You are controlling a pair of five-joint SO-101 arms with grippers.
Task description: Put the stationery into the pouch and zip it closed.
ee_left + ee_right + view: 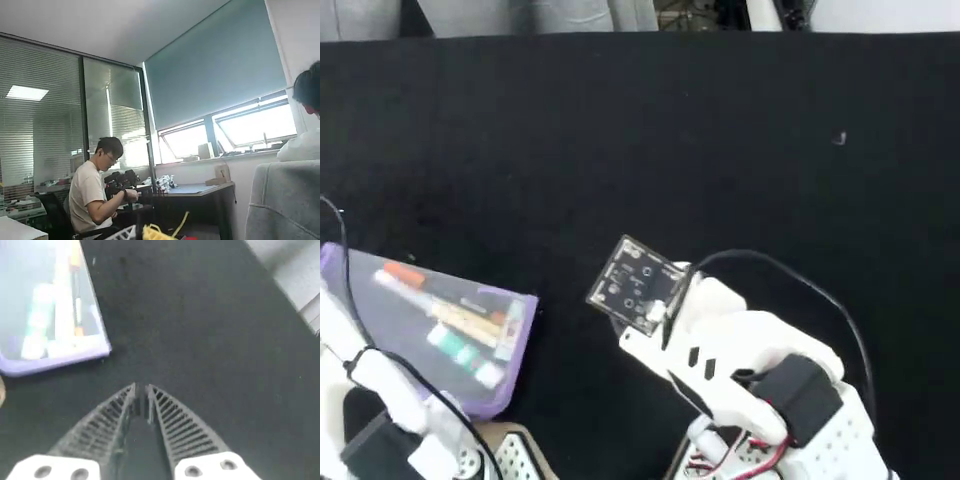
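A clear pouch with purple edging (440,330) lies flat on the black table (650,140) at the front left. Inside it are several markers, among them an orange-capped one (405,278) and a green one (450,345). In the right wrist view the pouch (50,305) lies ahead and to one side of my right gripper (141,396), which is shut on nothing and hovers over bare table. From above, that arm's camera board (638,285) covers the gripper. The left arm (380,395) sits at the front left corner, beside the pouch's near edge.
The black cloth runs to the table's far edge (640,35), with pale furniture beyond. A black cable (790,275) loops over the right arm. The left wrist view looks out into an office with a window blind (215,65) and a grey chair back (285,200).
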